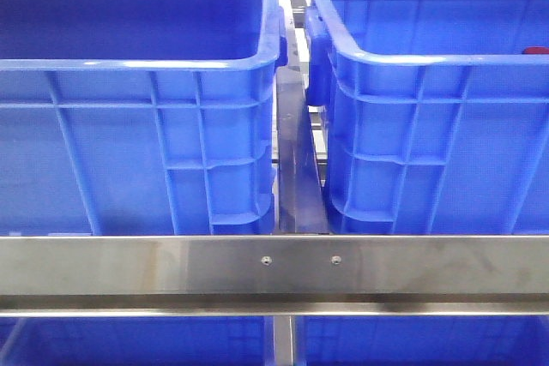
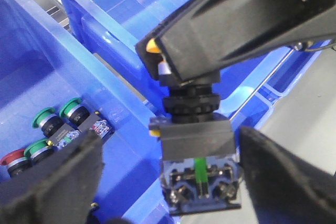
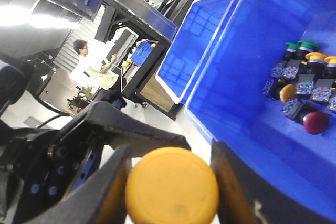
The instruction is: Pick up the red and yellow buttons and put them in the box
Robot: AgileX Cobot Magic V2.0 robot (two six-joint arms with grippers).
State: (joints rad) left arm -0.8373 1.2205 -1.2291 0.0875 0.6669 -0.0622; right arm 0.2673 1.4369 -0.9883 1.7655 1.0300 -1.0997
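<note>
Right end effector (image 3: pixel 170 182) is clamped on the yellow button (image 3: pixel 172 186), whose domed cap fills the space between its fingers. Seen from the left wrist, that same switch body hangs between the left end effector's (image 2: pixel 168 182) wide-spread fingers, apparently untouched. Beyond sits the blue box (image 3: pixel 247 103) holding more buttons, a red button (image 3: pixel 316 121) among them. Best to carry the yellow one well over the rim before releasing low.

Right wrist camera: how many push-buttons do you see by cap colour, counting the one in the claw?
Yellow-capped round plastic push-buttons: 4, including one in the right claw
Green-capped push-buttons: 2
Red-capped push-button: 1
Total: 7
</note>
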